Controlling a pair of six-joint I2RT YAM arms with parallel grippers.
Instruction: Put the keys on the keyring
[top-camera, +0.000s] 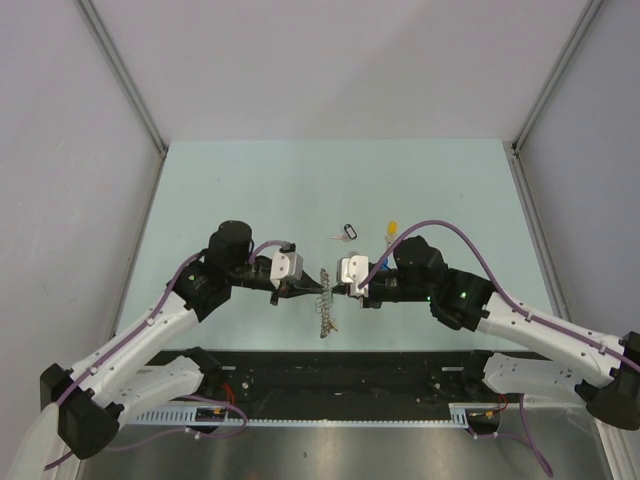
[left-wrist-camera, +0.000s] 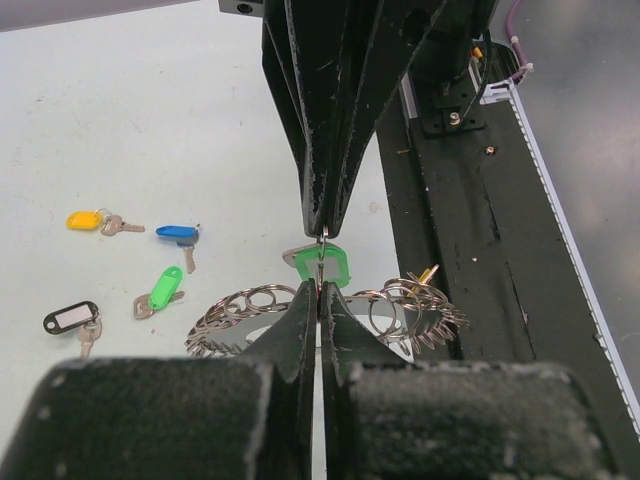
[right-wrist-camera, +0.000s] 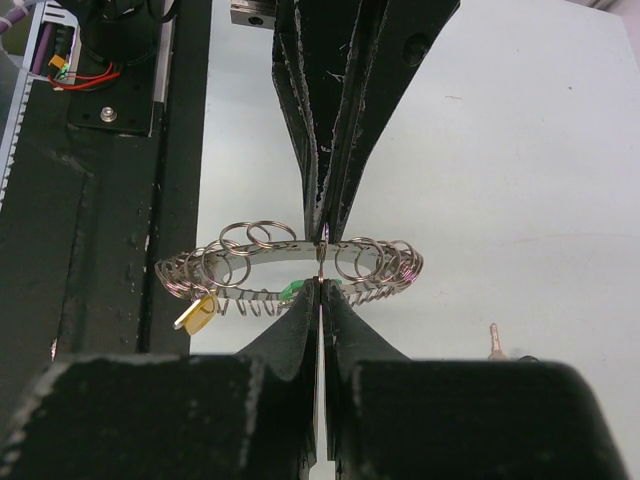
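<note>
Left gripper and right gripper meet tip to tip, both finger pairs pressed together. The left seems to pinch the band of the large silver-grey coiled metal keyring, holding it steady off the pale green table, and the right seems to pinch the wire loop of the small silver green-headed key, probably to thread it on. A yellow-headed key hangs at the ring's 8 o'clock; at its 9 o'clock from the left wrist lie the yellow-tagged key, blue-tagged key, green-tagged key and black-tagged key.
</note>
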